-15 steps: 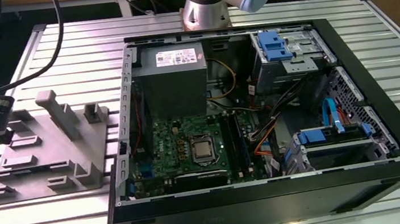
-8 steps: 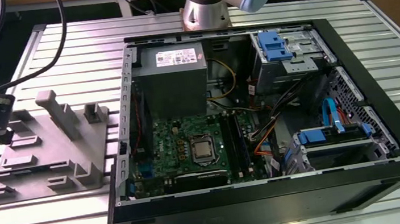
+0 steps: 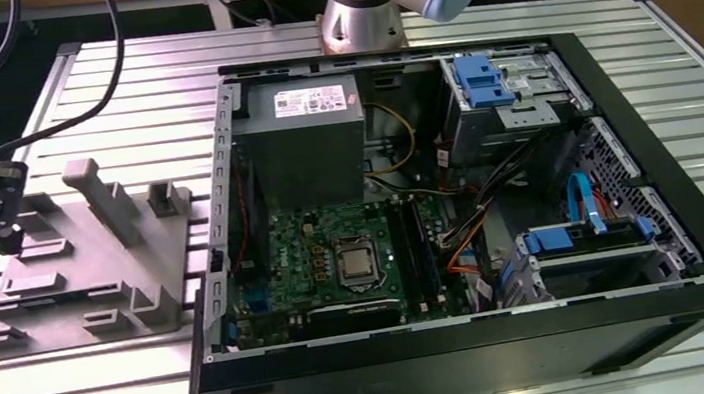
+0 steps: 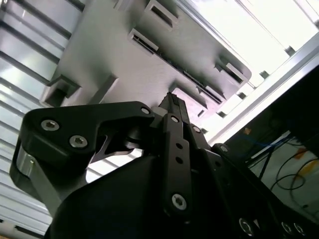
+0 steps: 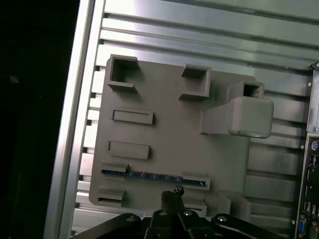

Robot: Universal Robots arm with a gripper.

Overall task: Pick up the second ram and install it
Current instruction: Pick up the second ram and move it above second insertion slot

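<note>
Black tool (image 5: 172, 195) over grey fixture (image 5: 169, 134) edge, second ram (image 5: 149, 175) slotted just beside

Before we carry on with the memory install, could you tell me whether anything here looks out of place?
Nothing stands out. The second ram sits straight, on edge, in its slot of the grey holder, with the gripper close by.

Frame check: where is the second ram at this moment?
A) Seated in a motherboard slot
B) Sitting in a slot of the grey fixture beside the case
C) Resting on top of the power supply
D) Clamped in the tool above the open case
B: in the first wrist view the second ram sits on edge in a slot of the grey fixture, with the tool close beside it.
</note>
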